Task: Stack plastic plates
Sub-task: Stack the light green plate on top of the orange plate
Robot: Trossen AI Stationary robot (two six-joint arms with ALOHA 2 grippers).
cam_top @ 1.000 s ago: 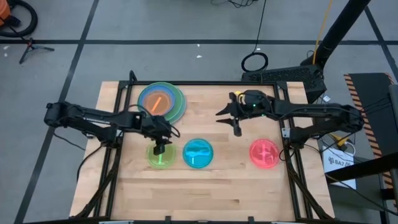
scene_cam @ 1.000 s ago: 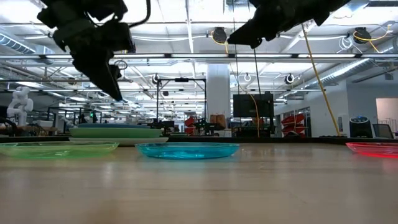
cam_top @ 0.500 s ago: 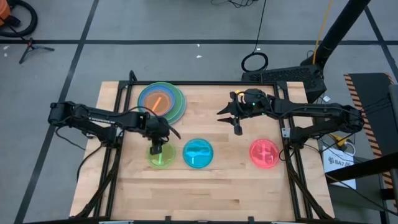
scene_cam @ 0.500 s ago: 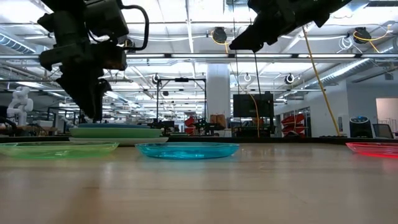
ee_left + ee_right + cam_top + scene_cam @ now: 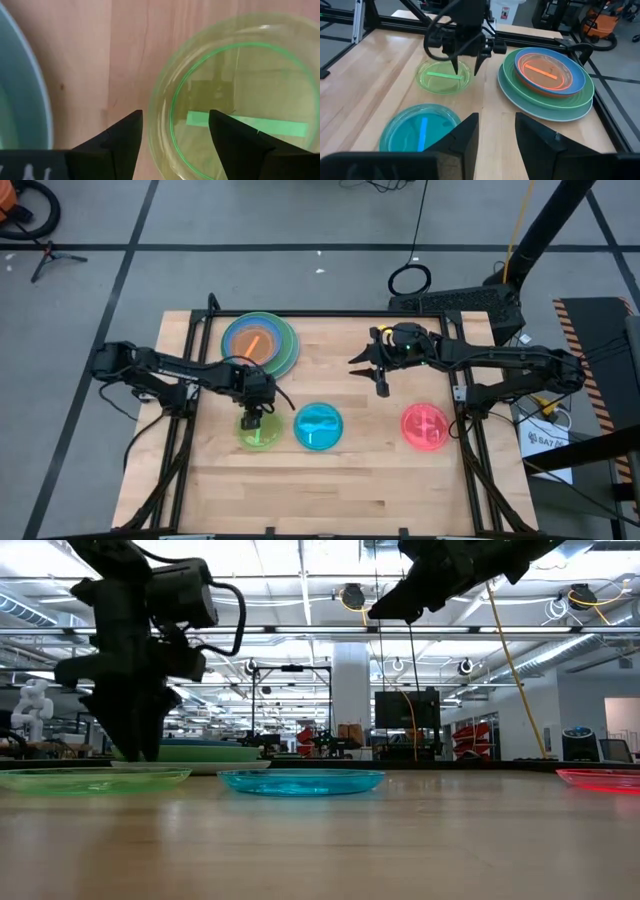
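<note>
The lime plate (image 5: 258, 432) lies flat on the table's near left. My left gripper (image 5: 176, 115) points steeply down over its far rim (image 5: 156, 117), open, with one finger inside the rim and one outside; I see no touch. A stack of plates (image 5: 262, 343) with an orange plate (image 5: 545, 70) on top sits at the far left. The cyan plate (image 5: 319, 427) and the pink plate (image 5: 425, 427) lie flat to the right. My right gripper (image 5: 366, 375) hangs open and empty high over the table's middle.
A black metal frame (image 5: 380, 22) runs along the table's left and far edges. Bare wood lies between the cyan and pink plates and along the near edge (image 5: 320, 490). The left arm (image 5: 170, 370) stretches in from the table's left side.
My left gripper has sunk toward the lime plate's far rim, tipping from a slant to point nearly straight down, and its fingers have spread wider. The plates have kept their places.
</note>
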